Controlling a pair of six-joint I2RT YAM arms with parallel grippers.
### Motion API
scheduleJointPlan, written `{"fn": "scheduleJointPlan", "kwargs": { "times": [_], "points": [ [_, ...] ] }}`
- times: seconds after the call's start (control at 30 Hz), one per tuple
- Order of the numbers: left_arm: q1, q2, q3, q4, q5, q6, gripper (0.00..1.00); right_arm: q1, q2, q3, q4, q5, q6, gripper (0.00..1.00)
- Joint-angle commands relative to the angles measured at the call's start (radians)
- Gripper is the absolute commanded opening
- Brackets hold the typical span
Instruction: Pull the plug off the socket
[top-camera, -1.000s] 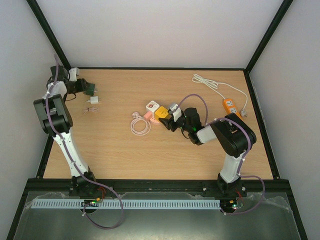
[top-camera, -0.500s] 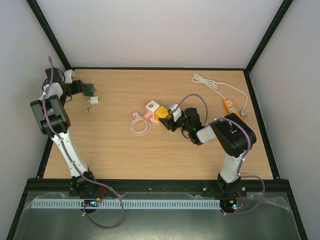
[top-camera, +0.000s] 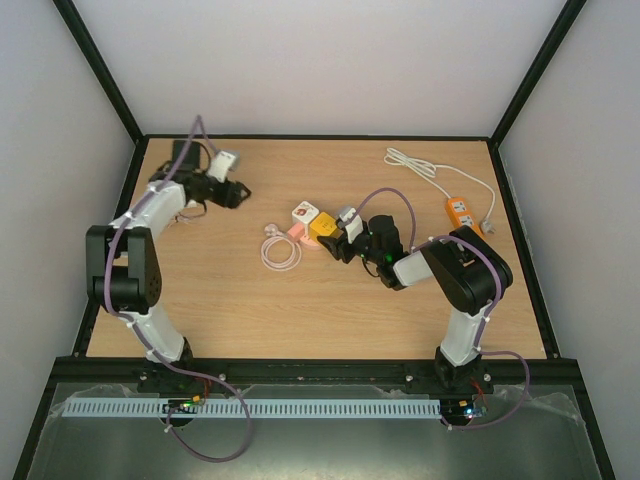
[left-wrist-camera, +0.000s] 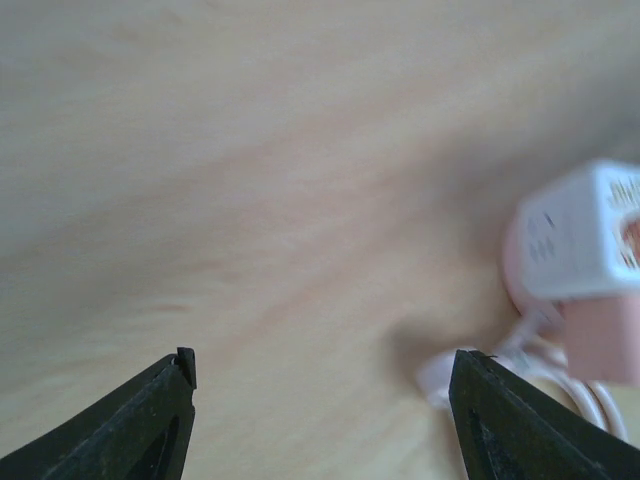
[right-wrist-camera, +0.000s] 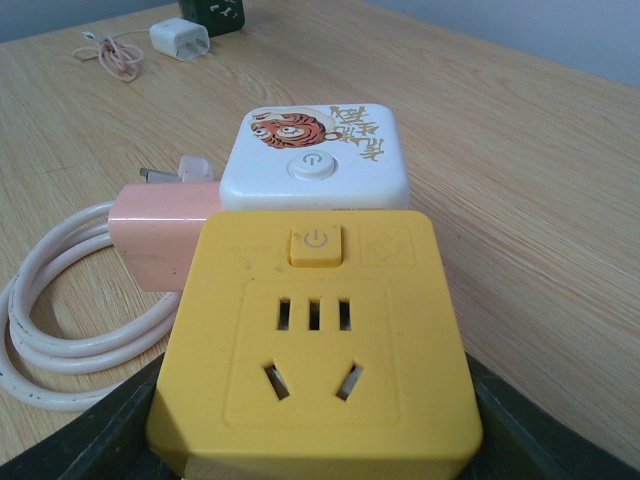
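A yellow socket cube (right-wrist-camera: 315, 340) fills the near part of the right wrist view, and my right gripper (right-wrist-camera: 315, 445) is shut on its two sides. A white cube with a tiger sticker (right-wrist-camera: 315, 155) sits tight against its far face. A pink plug (right-wrist-camera: 155, 230) with a coiled white cable (right-wrist-camera: 60, 330) lies against their left side. From above, the yellow cube (top-camera: 323, 226), white cube (top-camera: 304, 213) and pink plug (top-camera: 295, 232) sit mid-table at my right gripper (top-camera: 342, 238). My left gripper (top-camera: 238, 191) hangs open to their left, holding nothing. Its wrist view shows the blurred white cube (left-wrist-camera: 590, 235).
An orange power strip (top-camera: 460, 212) with a white cord (top-camera: 430, 170) lies at the back right. A small white charger (right-wrist-camera: 178, 38) with a thin pink cord and a dark green adapter (right-wrist-camera: 213, 12) lie at the far left of the table.
My left arm has swung from the back left corner towards the middle of the table, and its jaws have opened wider. The right arm and the cubes have not moved.
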Motion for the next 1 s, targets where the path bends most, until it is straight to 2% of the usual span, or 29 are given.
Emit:
{"fn": "scheduleJointPlan", "kwargs": {
  "times": [0.0,0.13,0.5,0.73,0.97],
  "points": [
    [-0.106,-0.022,-0.111,-0.035,-0.011,0.076,0.71,0.0,0.027,0.003,-0.046,0.014,0.011,0.23],
    [-0.193,-0.056,-0.161,0.005,-0.027,0.062,0.71,0.0,0.022,-0.009,-0.033,0.001,0.0,0.23],
    [-0.365,0.051,0.001,0.009,-0.08,0.02,0.67,0.002,0.015,-0.017,-0.028,-0.009,-0.006,0.21],
    [-0.408,0.125,0.06,0.008,-0.114,0.0,0.64,0.002,0.013,-0.019,-0.022,-0.011,-0.003,0.21],
    [-0.449,0.18,0.058,-0.001,-0.218,0.023,0.57,0.001,0.008,-0.014,-0.027,-0.017,0.008,0.2]
  ]
}}
